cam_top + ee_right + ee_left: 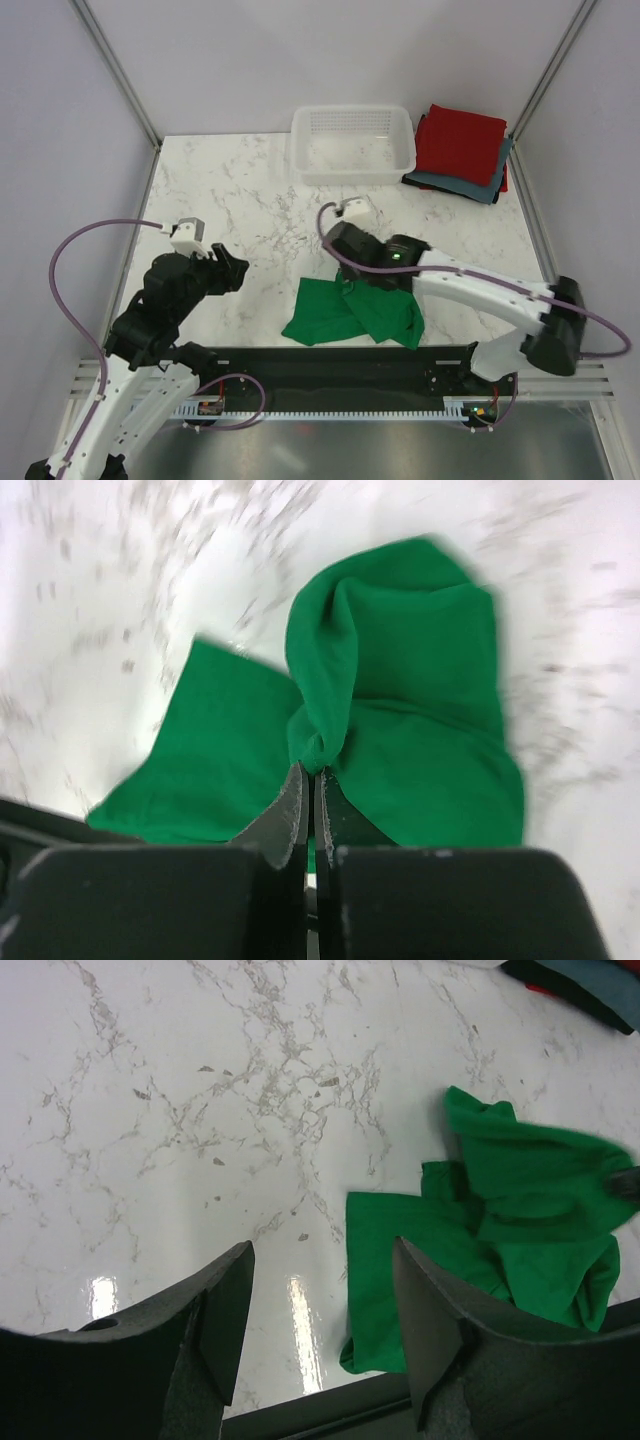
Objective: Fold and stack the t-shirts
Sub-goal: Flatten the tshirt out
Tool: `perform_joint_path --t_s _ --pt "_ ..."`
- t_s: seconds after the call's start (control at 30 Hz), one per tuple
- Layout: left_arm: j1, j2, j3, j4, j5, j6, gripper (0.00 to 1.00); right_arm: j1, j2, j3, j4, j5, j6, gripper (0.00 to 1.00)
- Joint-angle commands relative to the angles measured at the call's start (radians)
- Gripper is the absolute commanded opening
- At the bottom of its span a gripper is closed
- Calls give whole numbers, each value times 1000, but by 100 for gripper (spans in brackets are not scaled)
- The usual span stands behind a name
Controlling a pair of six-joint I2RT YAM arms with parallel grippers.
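Note:
A bright green t-shirt lies crumpled near the table's front edge. My right gripper is shut on a pinched fold of it, and the cloth hangs from the tips in the right wrist view. My left gripper is open and empty, above bare table to the left of the shirt, which shows at the right of the left wrist view. A red folded t-shirt lies on a grey-blue one at the back right.
A white mesh basket stands at the back middle, left of the folded stack. The marble table is walled on three sides. A black rail runs along the front edge.

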Motion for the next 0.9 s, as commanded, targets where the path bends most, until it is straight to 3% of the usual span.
perform_joint_path --t_s 0.0,0.03,0.13,0.4,0.57,0.7,0.8,0.87 --pt "7 98 12 27 20 -58 64 -26 -314 -55 -121 323 153 0" --pt "7 121 6 56 48 -78 64 -34 -423 -101 -134 349 166 0" --pt "-2 252 -38 192 149 -127 62 -94 -538 -167 -154 331 162 0" --pt "-153 673 -124 569 180 -162 62 -115 -612 -275 -223 305 236 0" --pt "-194 923 -106 662 182 -176 62 -121 -655 -290 -244 322 223 0" --pt "-214 1008 -95 700 202 -193 61 -128 -669 -304 -261 327 222 0" --pt "-220 1034 -94 705 205 -208 58 -131 -678 -319 -261 327 223 0" --pt "-225 1055 -98 732 211 -219 47 -135 -677 -327 -260 331 228 0"
